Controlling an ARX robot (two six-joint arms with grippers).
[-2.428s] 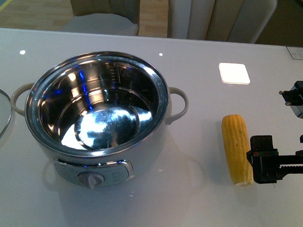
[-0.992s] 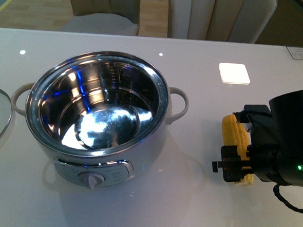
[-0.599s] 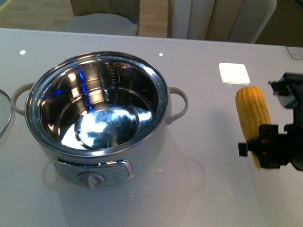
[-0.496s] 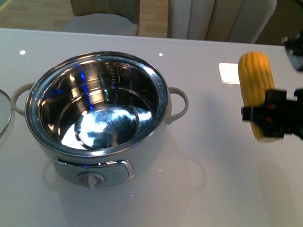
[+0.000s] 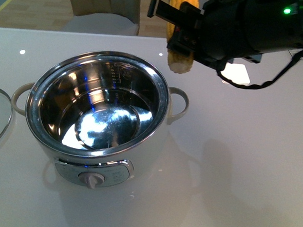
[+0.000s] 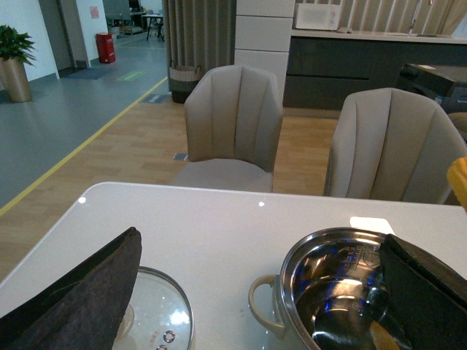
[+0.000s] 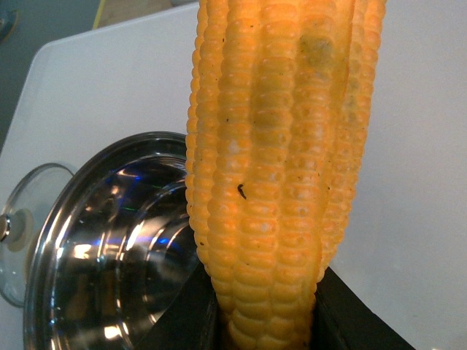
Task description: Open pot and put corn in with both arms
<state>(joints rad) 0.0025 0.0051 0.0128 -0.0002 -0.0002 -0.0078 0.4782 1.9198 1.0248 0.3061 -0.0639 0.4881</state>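
Just past the far rim of the pot (image 5: 162,101), the right gripper (image 5: 183,37) is clamped on the corn (image 5: 179,61), near one end I think. It looks stiff, lightish and knobbly, so an end hold should be fine.

Glossy white table (image 5: 251,166); two beige padded chairs (image 6: 233,124) behind; wood-plank floor (image 6: 146,138), grey walkway (image 6: 66,117), potted plant (image 6: 14,51), dark cabinets (image 6: 343,69).

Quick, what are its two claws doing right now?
Left gripper: open, holding nothing.
Right gripper: shut on the corn.
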